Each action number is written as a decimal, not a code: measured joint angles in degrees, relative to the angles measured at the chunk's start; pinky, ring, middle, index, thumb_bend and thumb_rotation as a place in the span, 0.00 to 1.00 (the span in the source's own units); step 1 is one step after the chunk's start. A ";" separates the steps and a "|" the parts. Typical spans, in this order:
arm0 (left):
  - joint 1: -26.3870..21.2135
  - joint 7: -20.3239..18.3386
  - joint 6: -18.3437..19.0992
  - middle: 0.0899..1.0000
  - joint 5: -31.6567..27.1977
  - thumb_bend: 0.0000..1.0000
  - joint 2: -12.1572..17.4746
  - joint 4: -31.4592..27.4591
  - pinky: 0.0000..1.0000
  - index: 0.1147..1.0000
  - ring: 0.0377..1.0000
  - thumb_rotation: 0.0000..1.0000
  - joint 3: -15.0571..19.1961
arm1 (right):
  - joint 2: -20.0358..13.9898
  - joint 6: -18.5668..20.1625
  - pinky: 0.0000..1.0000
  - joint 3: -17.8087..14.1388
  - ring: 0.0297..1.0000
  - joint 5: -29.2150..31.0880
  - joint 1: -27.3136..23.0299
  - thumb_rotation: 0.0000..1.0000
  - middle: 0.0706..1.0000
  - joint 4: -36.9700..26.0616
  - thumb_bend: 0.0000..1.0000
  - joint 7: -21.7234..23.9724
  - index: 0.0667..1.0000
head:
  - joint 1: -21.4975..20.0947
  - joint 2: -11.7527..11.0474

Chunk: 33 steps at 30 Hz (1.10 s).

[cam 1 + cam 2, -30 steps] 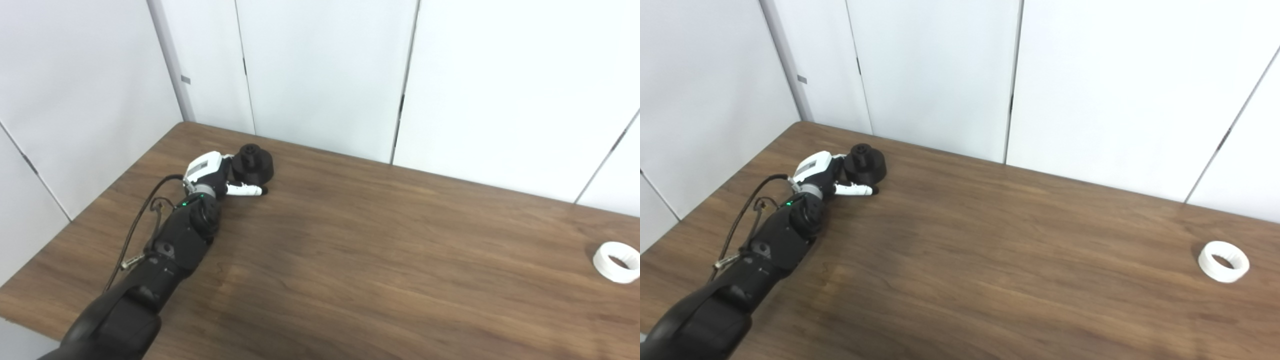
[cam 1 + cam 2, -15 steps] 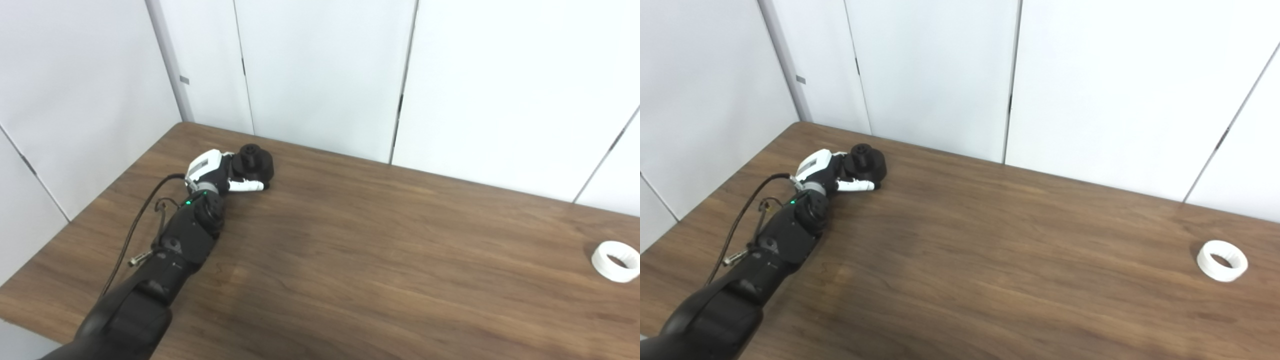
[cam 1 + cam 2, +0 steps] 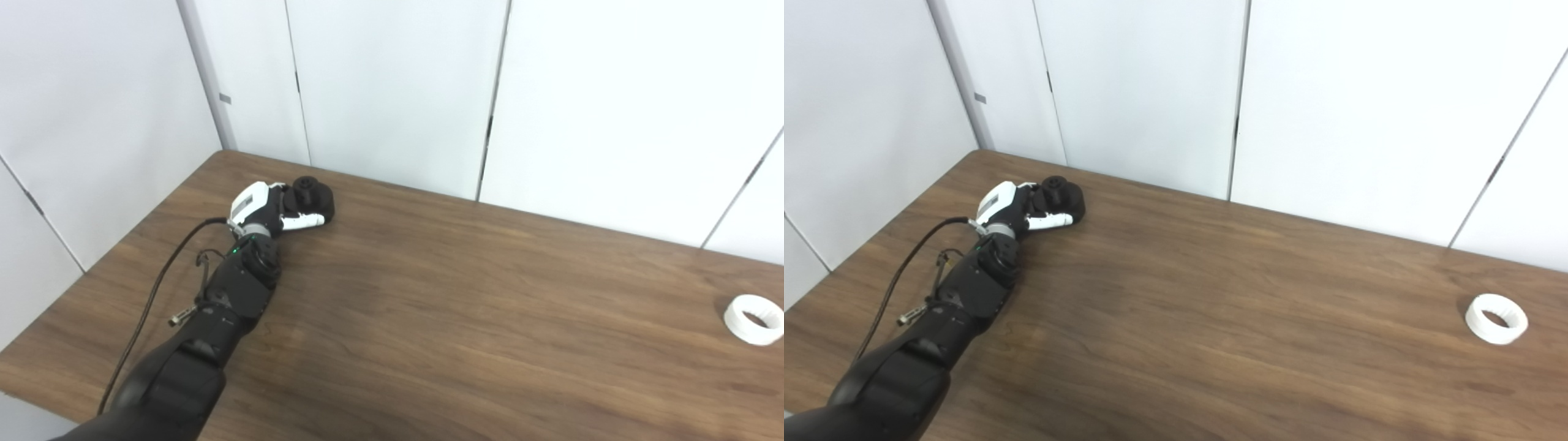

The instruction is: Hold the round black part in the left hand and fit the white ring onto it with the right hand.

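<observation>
The left hand (image 3: 269, 207) is at the far left corner of the wooden table (image 3: 465, 306), at about 10 o'clock from the middle of the table. Its fingers are wrapped around the round black part (image 3: 313, 197); a white thumb lies across the near side of the part, and the other fingers are hidden behind it. I judge the hand is grasping the part, but the part seems to sit on the table, so it is not lifted yet. The small knob on top of the part is free and points up. This is sensible, because the ring must go down over the top, so the hand takes only the lower body from the side.

The white ring (image 3: 1496, 318) lies flat on the table at about 4 o'clock from the middle, near the right edge and well apart from the black part. Its opening faces up, so fingers can take it by the rim. The right hand is not in the pictures, and I cannot say anything of its state.

The step in hand is to secure the black part. The task is at its beginning: next the part should be lifted and brought toward the middle, and the right hand should come for the ring. If the grip is loose, the part may tilt when it is raised
</observation>
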 measured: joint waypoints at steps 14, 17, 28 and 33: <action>-1.27 1.75 0.19 0.93 1.05 1.00 -0.23 3.01 1.00 0.81 1.00 0.42 -2.49 | 0.00 0.01 1.00 0.00 0.98 -0.72 0.46 1.00 0.94 -0.46 0.70 0.00 0.92 | 0.00 0.35; -1.26 1.96 0.26 0.93 1.13 1.00 -0.23 3.01 1.00 0.82 1.00 0.41 -2.88 | 0.00 0.02 1.00 0.01 0.98 -0.74 0.52 1.00 0.94 -0.63 0.71 0.00 0.92 | 0.00 0.35; -1.22 3.46 0.27 0.92 0.70 1.00 -0.78 3.06 1.00 0.79 0.99 0.41 -2.38 | 0.00 0.08 1.00 0.01 0.98 -1.06 0.64 1.00 0.94 -0.86 0.72 0.00 0.92 | 0.00 0.44; -1.20 4.19 0.43 0.90 0.70 0.98 -1.04 3.07 1.00 0.74 0.98 0.40 -2.34 | 0.00 0.08 1.00 0.01 0.98 -1.32 0.67 1.00 0.94 -0.89 0.73 -0.01 0.91 | -0.09 0.44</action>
